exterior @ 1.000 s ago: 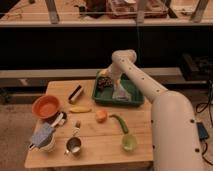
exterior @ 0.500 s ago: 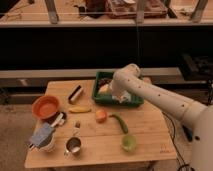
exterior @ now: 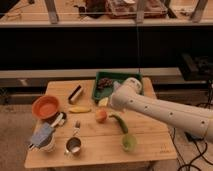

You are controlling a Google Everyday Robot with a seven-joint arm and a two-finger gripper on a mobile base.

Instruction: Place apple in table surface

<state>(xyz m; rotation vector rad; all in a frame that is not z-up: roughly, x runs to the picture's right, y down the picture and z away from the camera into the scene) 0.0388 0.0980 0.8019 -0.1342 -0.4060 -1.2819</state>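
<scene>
1. The small round orange-red apple lies on the light tan plank-grained wooden table surface, near its middle and well clear of every edge.
2. The pale two-finger gripper hangs just beyond the apple at its 12 o'clock, at the end of the thick white robot arm that reaches in from 3 o'clock; the claw stands spread wide with nothing seen between its jaws, and it is apart from the apple.
3. The dark green rectangular tray sits at 1 o'clock from the apple against the table's far edge; the arm's rounded joint covers its near right part.
4. At the apple's 10 o'clock, just beside it, lies the elongated yellow fruit; farther out at 11 o'clock rests a dark oblong block.
5. The round orange bowl stands at 9 o'clock, close to the left edge.
6. A long green vegetable runs from the apple's 4 o'clock towards the small green cup at 5 o'clock.
7. A shiny metal mug stands at 7 o'clock; a grey-blue bundle sits at 8 o'clock near the left front corner.
8. Bare wood shows along the near edge between mug and cup; also at the right front corner, and in a strip just near of the apple.
</scene>
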